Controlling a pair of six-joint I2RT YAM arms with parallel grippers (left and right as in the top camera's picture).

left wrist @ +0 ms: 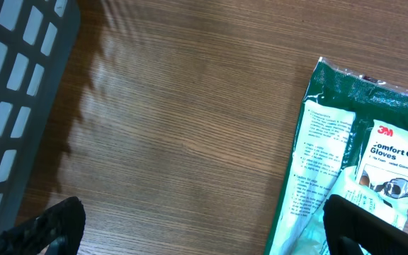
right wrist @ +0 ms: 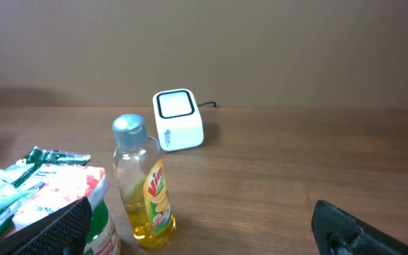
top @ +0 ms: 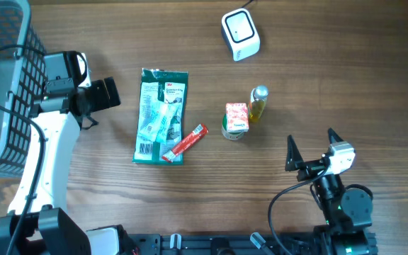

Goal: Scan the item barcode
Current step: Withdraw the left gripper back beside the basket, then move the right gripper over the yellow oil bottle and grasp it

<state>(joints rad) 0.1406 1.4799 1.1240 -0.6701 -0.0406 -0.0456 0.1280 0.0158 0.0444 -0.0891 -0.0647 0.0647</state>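
Both sets of fingers are spread as wide as they go and neither is holding anything. My guess for the item is the glove pack (top: 160, 117), since it lies flat just past the left gripper (top: 103, 95). In the wrist view, one corner of it reaches up to a fingertip.

It's thin printed film with soft gloves inside, so it should be light, floppy, crinkly and a bit slick. I'd pinch it by a long edge or the end nearest the fingers. I'd stay off the left corner on my side, because that's where the barcode (top: 145, 149) is. A red sachet (top: 186, 142) overlaps that end and will probably slide off when the pack is lifted.

The right gripper (top: 312, 147) is well apart from the pack. A bottle (top: 258, 104) and a can (top: 234, 122) stand ahead of its fingers, and the scanner (top: 240, 34) is further beyond them.

The table (top: 331, 71) is smooth wood grain, so it'll be awkward to get a fingertip under a flat pack. A basket (top: 6, 85) sits behind the left fingers, and there's a plain brown wall behind the scanner.
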